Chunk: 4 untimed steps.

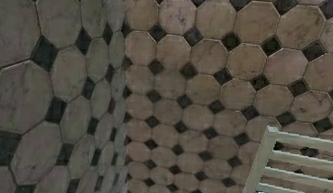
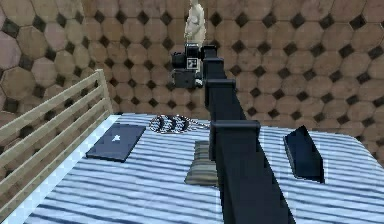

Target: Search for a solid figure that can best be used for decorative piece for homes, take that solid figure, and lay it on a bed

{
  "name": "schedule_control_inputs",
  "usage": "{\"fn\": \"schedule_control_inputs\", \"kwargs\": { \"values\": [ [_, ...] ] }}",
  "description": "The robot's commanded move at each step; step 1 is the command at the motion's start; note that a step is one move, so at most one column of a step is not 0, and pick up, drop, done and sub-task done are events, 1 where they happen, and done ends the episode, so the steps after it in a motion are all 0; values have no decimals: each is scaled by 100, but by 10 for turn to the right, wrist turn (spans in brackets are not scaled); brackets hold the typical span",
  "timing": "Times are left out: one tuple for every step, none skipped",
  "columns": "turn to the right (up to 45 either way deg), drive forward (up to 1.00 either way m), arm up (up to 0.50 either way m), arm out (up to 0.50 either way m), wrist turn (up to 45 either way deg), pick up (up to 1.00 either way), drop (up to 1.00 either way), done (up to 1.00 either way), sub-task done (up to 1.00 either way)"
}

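Note:
A small pale figure (image 2: 197, 17), like a little statue, hangs at the far end of my gripper (image 2: 196, 42), clear of the bedding and set against the tiled wall; the gripper holds it. The dark arm (image 2: 235, 140) rises from the arm side view's bottom edge across a bed (image 2: 130, 185) with blue-and-white striped bedding. The bed's cream slatted frame (image 2: 50, 130) runs along that view's left. A corner of the same kind of frame (image 1: 294, 166) stands at the forward view's lower right.
On the bedding lie a dark flat laptop-like slab (image 2: 115, 143), a second dark flat thing (image 2: 303, 153), a striped coil of rings (image 2: 172, 123) and a tan object (image 2: 203, 165) partly behind the arm. Octagon-tiled walls (image 1: 207, 68) meet in a corner ahead.

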Motion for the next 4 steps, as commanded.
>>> {"fn": "schedule_control_inputs", "kwargs": {
  "values": [
    [0, 0, 0, 0, 150, 0, 0, 0, 0],
    [0, 0, -22, 0, 0, 0, 0, 0, 0],
    [0, 0, -32, 0, 0, 0, 0, 0, 0],
    [0, 0, 0, 0, 0, 0, 100, 0, 0]
  ]
}}
